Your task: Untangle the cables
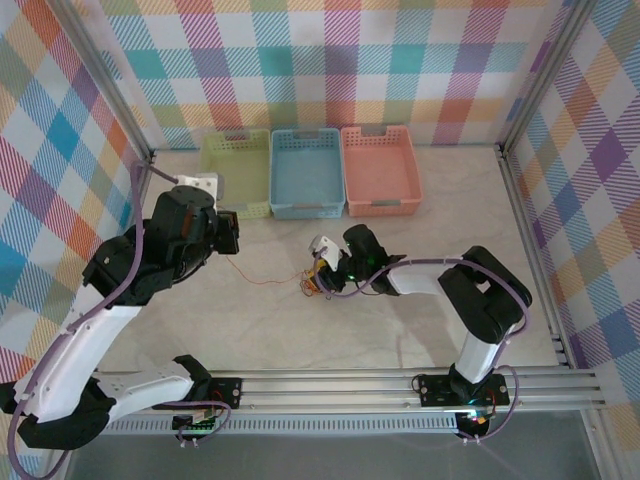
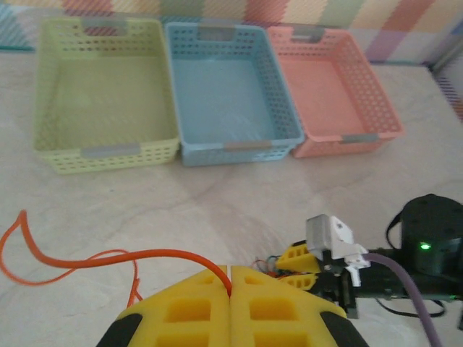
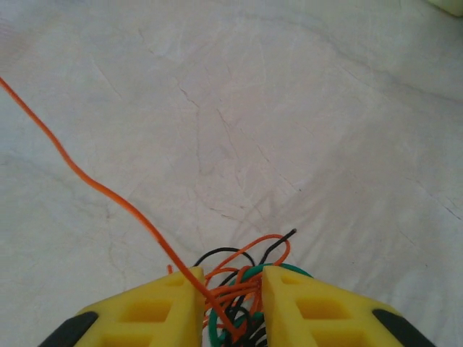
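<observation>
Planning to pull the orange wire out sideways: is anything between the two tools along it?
Nothing visible does. The orange wire runs from the left tool across the table to the tangle in the right tool; the baskets sit farther back.

On the far side of the pale tabletop (image 1: 300, 335) we see three perforated baskets side by side: green basket (image 1: 236, 172) left, blue basket (image 1: 306, 172) middle, salmon basket (image 1: 380, 170) right. Bright checked walls (image 1: 330, 60) enclose it; metal rails (image 1: 350, 385) run along its near edge.
</observation>
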### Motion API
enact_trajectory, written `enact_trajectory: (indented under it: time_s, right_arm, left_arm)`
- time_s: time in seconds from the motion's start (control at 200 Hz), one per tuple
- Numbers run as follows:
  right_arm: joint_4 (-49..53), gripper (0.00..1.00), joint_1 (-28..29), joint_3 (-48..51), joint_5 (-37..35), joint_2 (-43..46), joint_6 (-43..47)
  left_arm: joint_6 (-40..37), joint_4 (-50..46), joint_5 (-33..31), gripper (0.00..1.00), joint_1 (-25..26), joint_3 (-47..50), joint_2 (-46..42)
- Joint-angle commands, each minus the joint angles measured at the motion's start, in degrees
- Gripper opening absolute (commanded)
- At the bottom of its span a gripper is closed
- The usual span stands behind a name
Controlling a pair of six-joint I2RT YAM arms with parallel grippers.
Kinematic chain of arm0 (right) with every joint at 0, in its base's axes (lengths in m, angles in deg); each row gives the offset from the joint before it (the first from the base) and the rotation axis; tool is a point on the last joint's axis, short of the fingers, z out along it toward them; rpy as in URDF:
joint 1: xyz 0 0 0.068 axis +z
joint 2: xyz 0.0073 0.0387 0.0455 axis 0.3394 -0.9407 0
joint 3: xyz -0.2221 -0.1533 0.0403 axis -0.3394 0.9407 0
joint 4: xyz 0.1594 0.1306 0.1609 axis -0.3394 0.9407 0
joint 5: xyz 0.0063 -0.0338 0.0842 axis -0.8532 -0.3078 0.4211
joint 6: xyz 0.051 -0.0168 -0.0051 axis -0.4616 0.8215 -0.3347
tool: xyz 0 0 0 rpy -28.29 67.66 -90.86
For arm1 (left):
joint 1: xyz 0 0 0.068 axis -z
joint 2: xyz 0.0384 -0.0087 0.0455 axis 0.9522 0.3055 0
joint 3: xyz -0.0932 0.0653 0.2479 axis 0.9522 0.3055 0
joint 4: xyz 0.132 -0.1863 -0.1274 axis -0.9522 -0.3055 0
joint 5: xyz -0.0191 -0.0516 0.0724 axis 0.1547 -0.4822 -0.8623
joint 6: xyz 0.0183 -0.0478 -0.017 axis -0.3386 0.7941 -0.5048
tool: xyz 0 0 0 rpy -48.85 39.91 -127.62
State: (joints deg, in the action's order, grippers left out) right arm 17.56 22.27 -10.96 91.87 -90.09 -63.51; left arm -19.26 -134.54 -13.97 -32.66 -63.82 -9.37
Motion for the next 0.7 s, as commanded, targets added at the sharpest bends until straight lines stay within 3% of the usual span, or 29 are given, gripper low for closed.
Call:
enact_trajectory:
  time_s: [0.0,0.13,0.23,0.41,0.695]
  right_arm:
    - [-6.3,0.36,0.4,1.1,5.1,2.6,-0.7]
    - [-8.3,0.50,0.5,2.0,6.8,4.2,0.0]
    - [-7.5,0.54,0.5,0.9,8.0,4.0,1.1]
    - [-4.3,0.52,0.8,-2.7,8.5,0.9,1.9]
    - [0.0,0.46,1.9,-5.1,12.2,-1.9,4.5]
  left_arm:
    - [-0.9,1.6,7.8,0.00,-0.7,-6.7,1.9]
    - [-1.3,1.6,13.2,0.00,-0.7,-11.6,4.1]
    - [-1.6,1.5,15.5,0.00,-0.7,-13.8,5.5]
    - [-1.7,1.3,18.7,0.00,-0.7,-16.6,7.5]
    - [-2.7,-0.1,18.5,0.00,-0.7,-20.5,10.5]
